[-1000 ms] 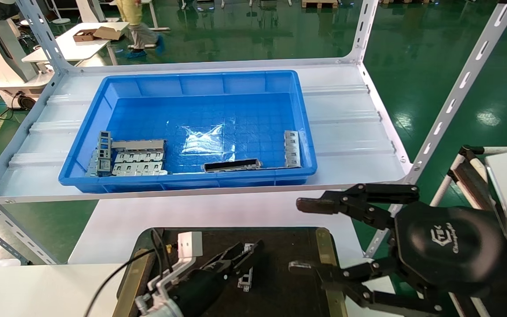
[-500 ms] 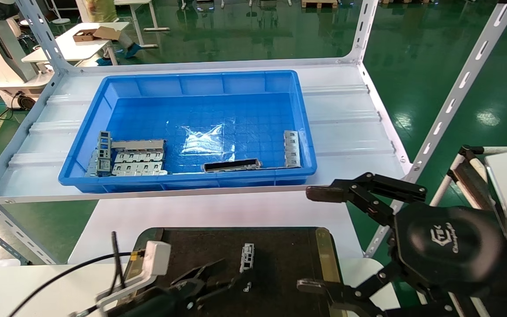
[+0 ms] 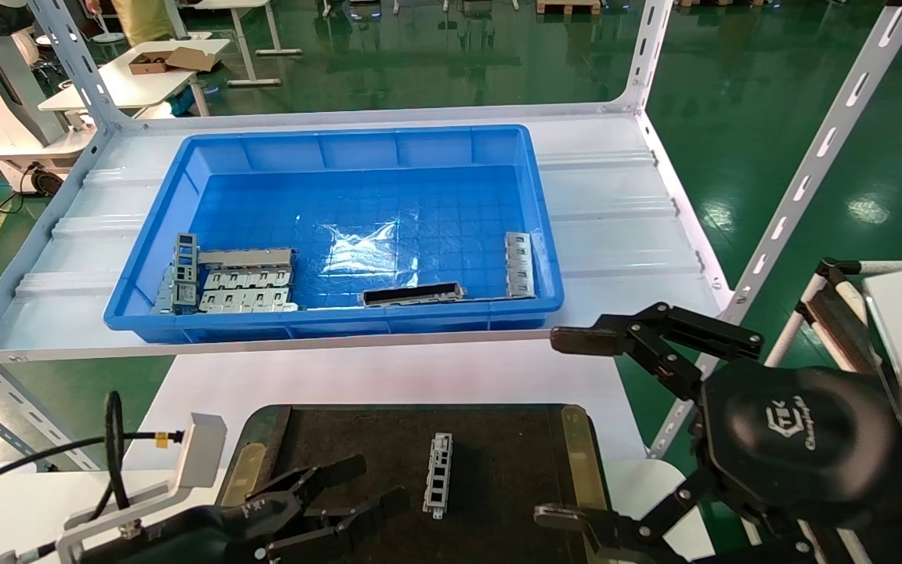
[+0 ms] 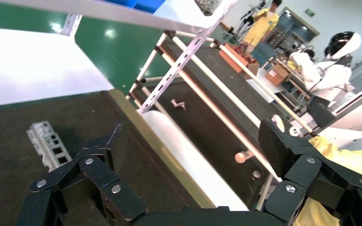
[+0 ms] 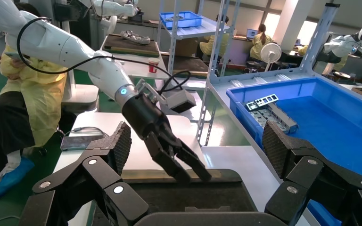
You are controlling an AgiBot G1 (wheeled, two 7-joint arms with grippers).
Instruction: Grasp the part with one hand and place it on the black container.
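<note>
The part (image 3: 438, 475), a slim silver bar with window cut-outs, lies flat and free on the black container (image 3: 506, 454), near its middle. It also shows in the left wrist view (image 4: 48, 143) on the dark felt (image 4: 9, 122). My left gripper (image 3: 373, 486) is open and empty, low over the container's near left side, a short way left of the part. In the right wrist view the left gripper (image 5: 193, 172) hangs over the container (image 5: 193, 197). My right gripper (image 3: 568, 429) is wide open and empty, beside the container's right edge.
A blue bin (image 3: 341, 325) stands on the white shelf behind, holding grey plates (image 3: 243, 286), a long dark-faced shell (image 3: 412, 294) and another bar (image 3: 519, 265). Slotted shelf posts (image 3: 803, 180) rise at the right. A brass strip (image 3: 580, 454) lines the container's right side.
My left gripper has let go of the part, opened and drawn back toward the lower left. The part now lies alone on the container. The right gripper opened wider.
</note>
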